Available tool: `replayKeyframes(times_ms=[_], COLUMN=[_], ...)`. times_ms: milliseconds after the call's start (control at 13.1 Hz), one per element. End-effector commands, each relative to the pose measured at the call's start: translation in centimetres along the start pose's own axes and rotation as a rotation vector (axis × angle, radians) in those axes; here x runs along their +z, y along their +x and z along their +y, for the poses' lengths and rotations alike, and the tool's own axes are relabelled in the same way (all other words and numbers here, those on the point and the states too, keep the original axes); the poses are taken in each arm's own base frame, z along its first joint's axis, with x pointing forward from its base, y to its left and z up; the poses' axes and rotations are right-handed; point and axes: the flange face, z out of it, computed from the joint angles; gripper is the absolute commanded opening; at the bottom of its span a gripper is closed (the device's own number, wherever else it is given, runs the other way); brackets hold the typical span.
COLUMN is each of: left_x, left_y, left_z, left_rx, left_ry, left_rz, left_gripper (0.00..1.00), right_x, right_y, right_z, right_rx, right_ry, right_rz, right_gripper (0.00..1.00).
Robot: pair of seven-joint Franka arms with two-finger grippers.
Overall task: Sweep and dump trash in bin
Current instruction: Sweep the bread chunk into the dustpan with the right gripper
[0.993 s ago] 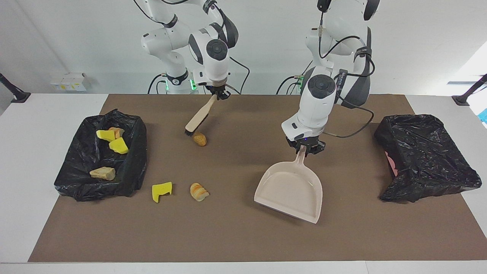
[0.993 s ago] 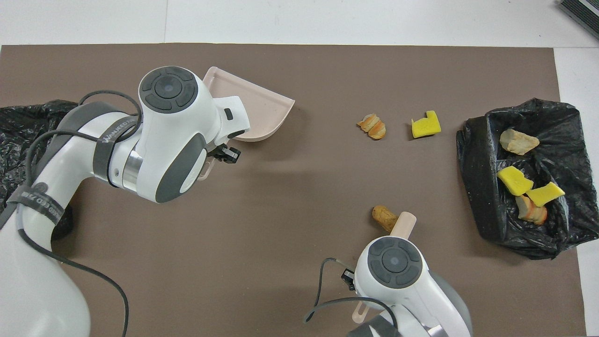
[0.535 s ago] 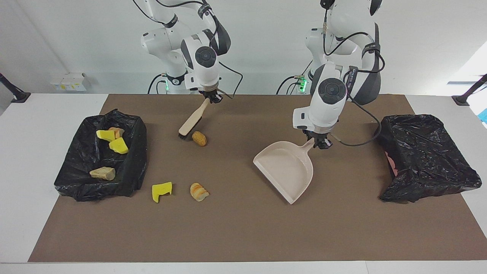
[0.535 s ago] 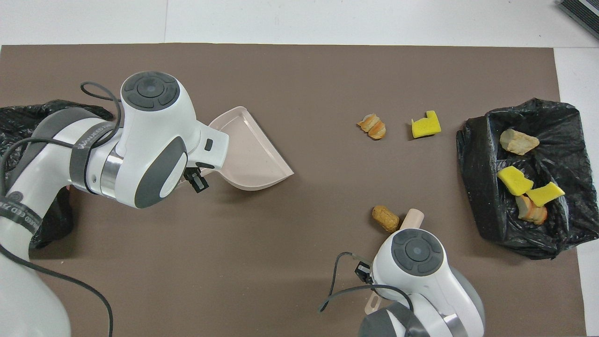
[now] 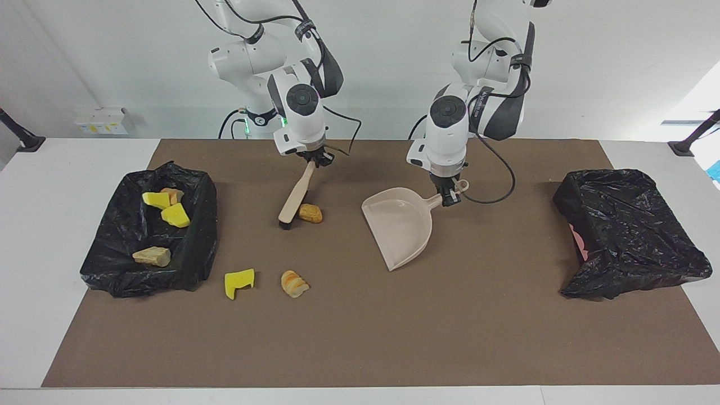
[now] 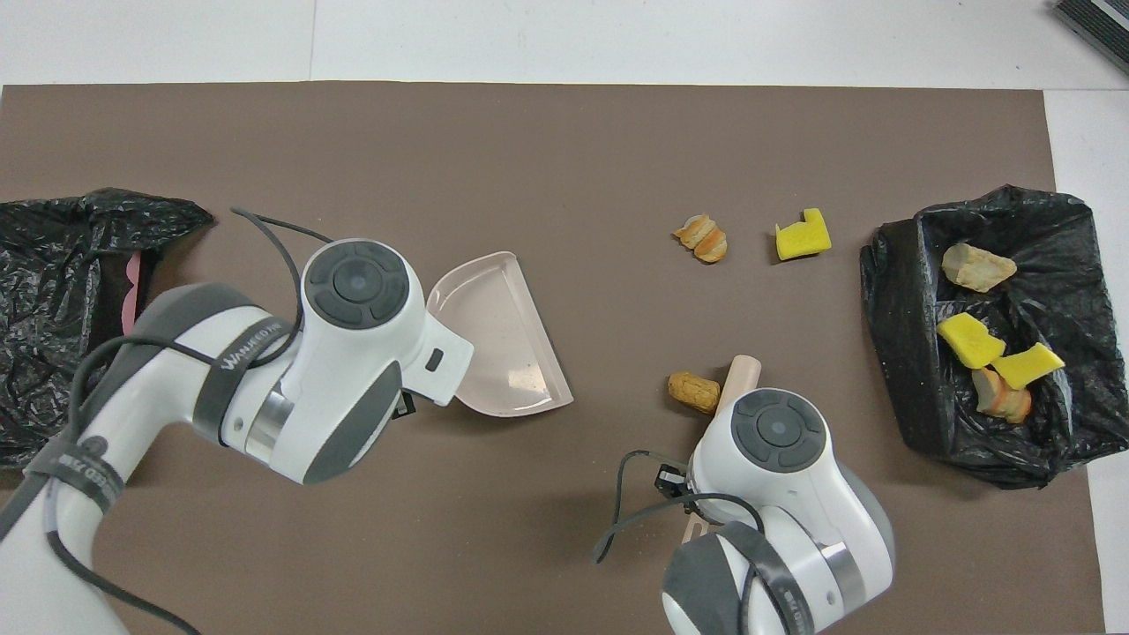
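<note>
Figure: sweeping stage, as I see it from the remote station. My landmark is the dustpan [image 5: 400, 225], a smooth beige plastic scoop with a flat floor, low walls and a ring-ended handle, held over the matte brown mat [image 5: 360, 337].

The left gripper [image 5: 448, 196] is clamped on that handle. The right gripper [image 5: 315, 160] is clamped on the handle of the brush [image 5: 295, 199], a slim beige stick with black bristles, which slants down to the mat toward the right arm's end from the dustpan.

A rough tan crust piece [image 5: 310, 213] lies between the bristles and the dustpan, touching the brush head. A striped orange bread piece [image 5: 294, 283] and a notched, porous yellow sponge chunk [image 5: 239, 281] lie farther from the robots than the dustpan. Four more scraps rest in the crinkled, glossy black bin [image 5: 197, 225] at the right arm's end; a second black bin [image 5: 630, 230] sits at the left arm's end.

Against the frame one second ago, I see the dustpan drawn toward the robots and turned, its open mouth now facing the brush. The brush has swung to a steeper slant, and the crust piece has shifted toward the dustpan.
</note>
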Motion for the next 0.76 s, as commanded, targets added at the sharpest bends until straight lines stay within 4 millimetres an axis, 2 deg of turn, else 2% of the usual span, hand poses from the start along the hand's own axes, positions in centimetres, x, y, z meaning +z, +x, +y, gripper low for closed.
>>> replayKeyframes(times_ms=[0, 76, 153, 382, 458, 688], left_x=[0.5, 1.3, 1.7, 1.9, 2.0, 2.3], left_y=[0.4, 0.9, 1.0, 1.3, 1.3, 1.0], left_z=[3.0, 3.7, 3.9, 4.5, 4.6, 4.3], left_rx=[0.079, 0.095, 0.1, 0.105, 0.106, 0.077], left_ry=[0.041, 0.051, 0.064, 0.07, 0.08, 0.088], left_rz=[0.005, 0.017, 0.035, 0.042, 0.056, 0.08], left_gripper=[0.0, 0.0, 0.0, 0.0, 0.0, 0.0], right_x=[-0.6, -0.6, -0.7, -0.9, -0.9, -2.0], right_y=[1.0, 0.3, -1.2, -5.5, -6.1, -5.2], right_z=[-2.8, -3.2, -4.1, -6.6, -6.8, -6.6], right_rx=[-0.081, -0.126, -0.204, -0.396, -0.481, -0.652], right_ry=[0.047, 0.063, 0.076, 0.084, 0.085, 0.088], right_rz=[-0.037, -0.053, -0.064, -0.058, -0.055, -0.028], right_gripper=[0.0, 0.0, 0.0, 0.0, 0.0, 0.0])
